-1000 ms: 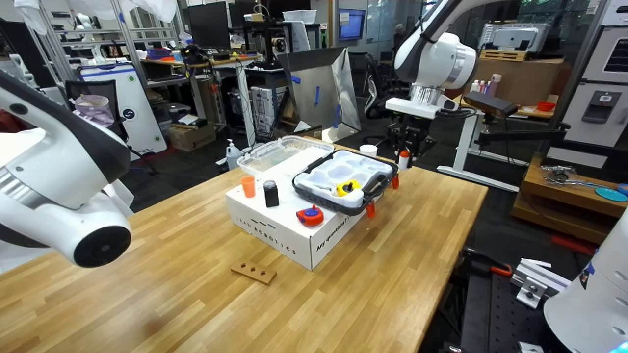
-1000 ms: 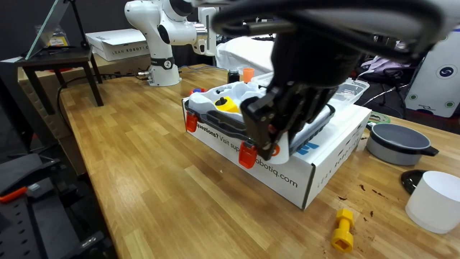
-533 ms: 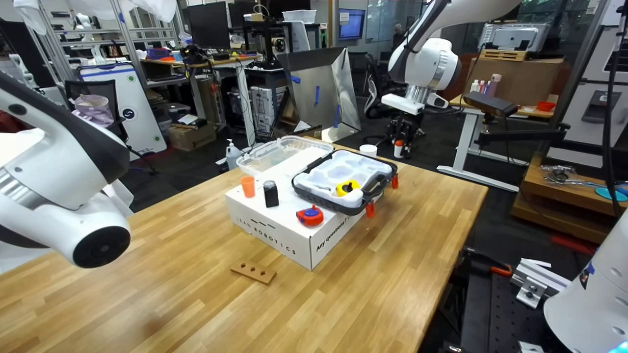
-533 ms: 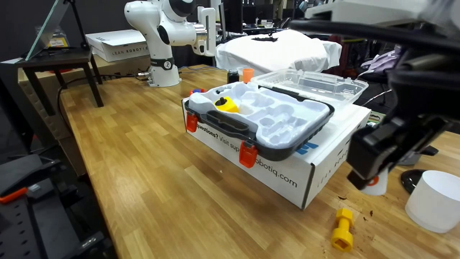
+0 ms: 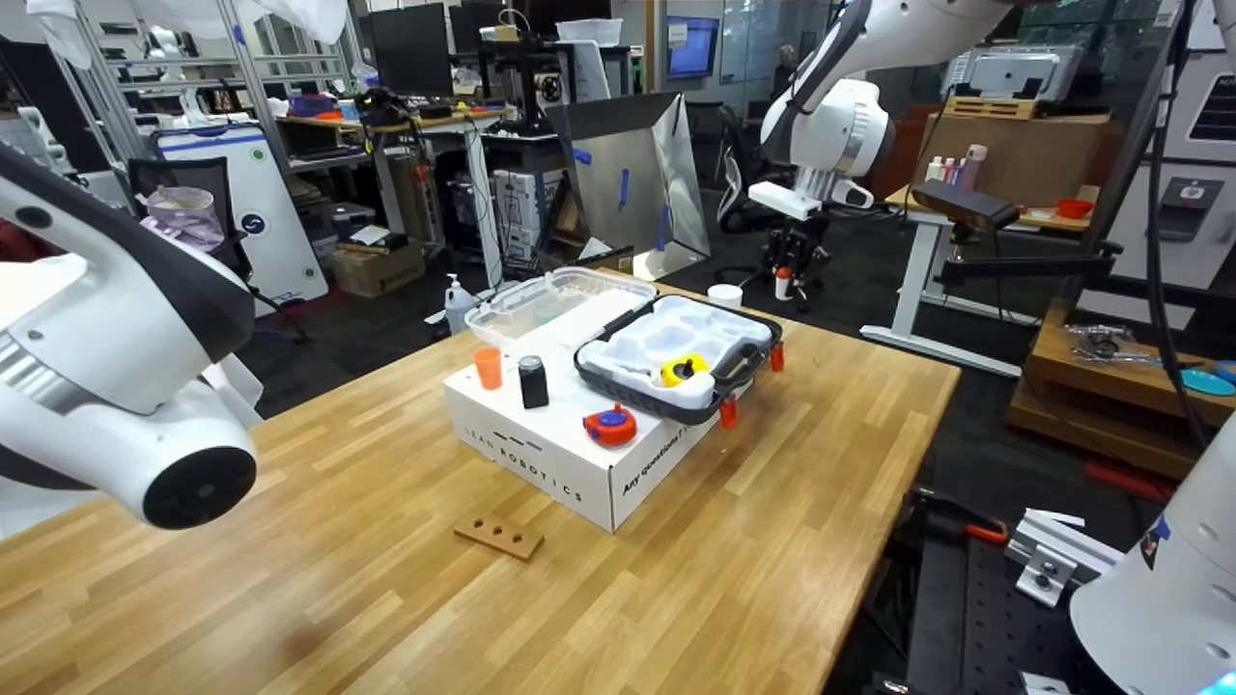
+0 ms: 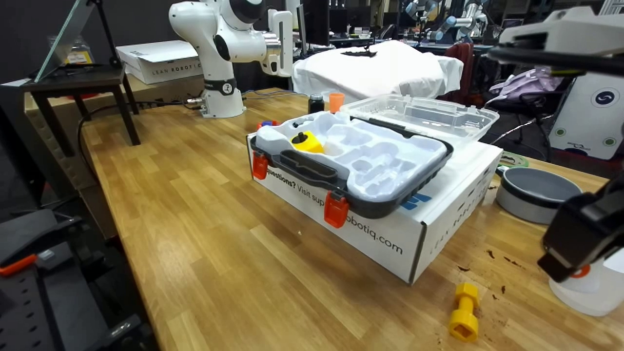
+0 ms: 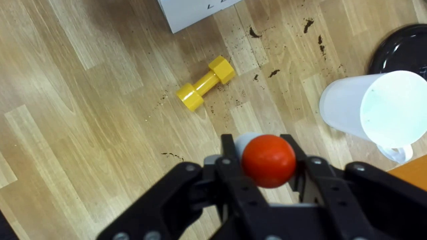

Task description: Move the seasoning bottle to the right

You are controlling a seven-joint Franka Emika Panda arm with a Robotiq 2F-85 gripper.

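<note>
- My gripper (image 7: 258,141) held the seasoning bottle (image 7: 268,161) pinched, lower centre in wrist view.
- A low swing frame-right — I judged — could topple the white mug (image 7: 348,105).

In an exterior view, your arm (image 5: 830,121) slopes down to a bent wrist (image 5: 817,183); the tool (image 7: 259,143) points downward, its two fingers (image 7: 229,146) slightly apart and clamped in a grasp.
</note>
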